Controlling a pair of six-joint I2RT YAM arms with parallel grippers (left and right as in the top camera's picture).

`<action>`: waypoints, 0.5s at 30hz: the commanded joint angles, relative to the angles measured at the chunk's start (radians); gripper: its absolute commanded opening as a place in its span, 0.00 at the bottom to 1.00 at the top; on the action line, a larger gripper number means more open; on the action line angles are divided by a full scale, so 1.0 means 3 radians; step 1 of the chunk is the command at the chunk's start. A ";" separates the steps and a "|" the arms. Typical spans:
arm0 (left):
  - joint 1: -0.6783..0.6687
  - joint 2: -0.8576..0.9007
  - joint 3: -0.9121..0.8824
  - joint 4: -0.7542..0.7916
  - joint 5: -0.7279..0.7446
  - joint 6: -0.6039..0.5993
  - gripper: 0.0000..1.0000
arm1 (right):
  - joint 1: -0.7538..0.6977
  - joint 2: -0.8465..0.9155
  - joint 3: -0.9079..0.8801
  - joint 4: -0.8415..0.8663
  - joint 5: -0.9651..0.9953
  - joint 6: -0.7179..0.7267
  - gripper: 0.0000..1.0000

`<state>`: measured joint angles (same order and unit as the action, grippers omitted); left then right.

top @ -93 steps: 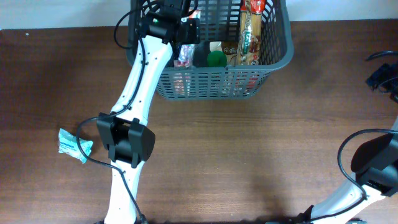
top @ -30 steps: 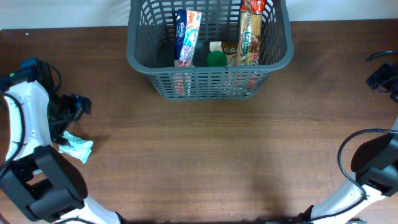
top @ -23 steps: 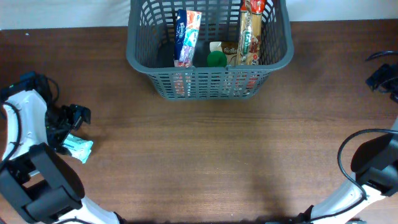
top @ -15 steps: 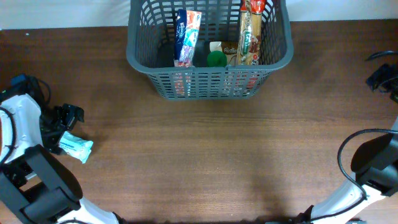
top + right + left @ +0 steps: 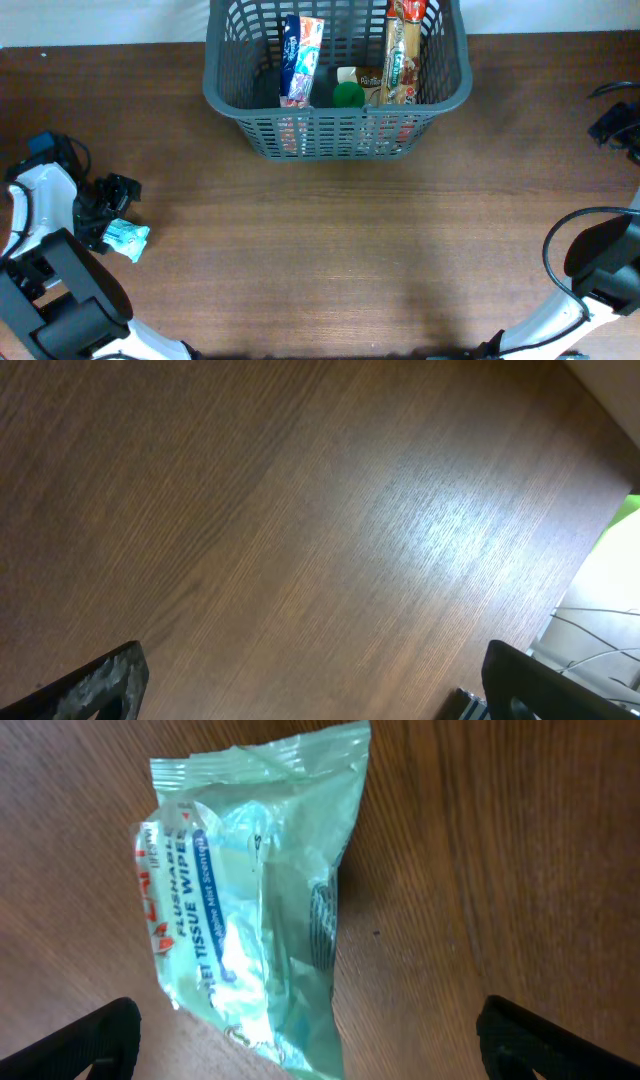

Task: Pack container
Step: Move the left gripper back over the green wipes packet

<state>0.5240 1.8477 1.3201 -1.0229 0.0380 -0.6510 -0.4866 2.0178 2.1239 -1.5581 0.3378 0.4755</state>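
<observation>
The container (image 5: 226, 100), a dark grey lattice basket, stands at the table's far middle. It holds a blue, red and white packet (image 5: 300, 60), a green-capped item (image 5: 348, 94) and a long brown packet (image 5: 402, 50). A teal packet of tissue wipes (image 5: 128, 239) (image 5: 250, 890) lies flat on the wood at the left. My left gripper (image 5: 106, 208) (image 5: 320, 1045) hovers open right over its edge, fingers wide on both sides, touching nothing. My right gripper (image 5: 612, 125) (image 5: 315, 685) stands open at the far right over bare table.
The brown wooden table (image 5: 380, 250) spreads between the basket and the arms. Cables and a pale floor (image 5: 600, 590) show beyond the table's right edge. The right arm's base (image 5: 600, 265) sits at the front right.
My left arm has left the basket, swung to the table's left side and slid nearer along it until it is over the wipes packet. The right arm is unchanged.
</observation>
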 commanded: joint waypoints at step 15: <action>0.0076 -0.0102 -0.0111 0.0189 -0.0126 -0.0106 0.99 | -0.0015 0.0009 -0.0022 0.0010 0.0006 0.0053 0.99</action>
<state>0.5320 1.8477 1.2968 -0.9676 0.0185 -0.6739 -0.4866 2.0178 2.1239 -1.5578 0.3378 0.4755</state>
